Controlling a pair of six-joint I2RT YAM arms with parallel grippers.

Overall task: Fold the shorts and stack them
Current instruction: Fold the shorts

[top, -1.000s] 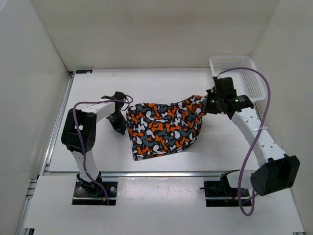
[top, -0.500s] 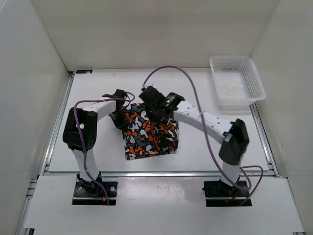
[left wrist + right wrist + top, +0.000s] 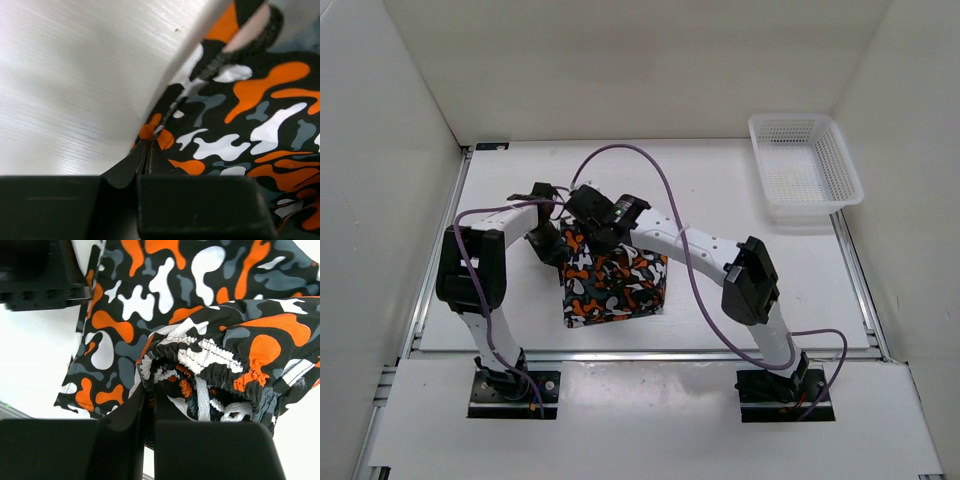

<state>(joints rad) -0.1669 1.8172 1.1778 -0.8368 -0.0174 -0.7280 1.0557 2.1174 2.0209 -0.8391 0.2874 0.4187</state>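
The camouflage-print shorts (image 3: 615,283) lie folded over on the table left of centre. My right gripper (image 3: 588,222) reaches across to their far left corner, shut on the gathered elastic waistband with its white drawstring (image 3: 200,365). My left gripper (image 3: 552,244) sits right beside it at the shorts' left edge, shut on a thin fold of the fabric edge (image 3: 165,120). In the right wrist view the left gripper's black body (image 3: 40,275) is close at upper left, above the lower layer of shorts (image 3: 150,285).
A white plastic mesh basket (image 3: 805,167) stands at the far right corner of the table. White walls close in the table on the left, back and right. The right arm's purple cable (image 3: 660,190) arcs over the table centre.
My right gripper has carried the waistband from the right side leftward across the shorts, folding them in half. It now sits next to my left gripper, which has barely moved.
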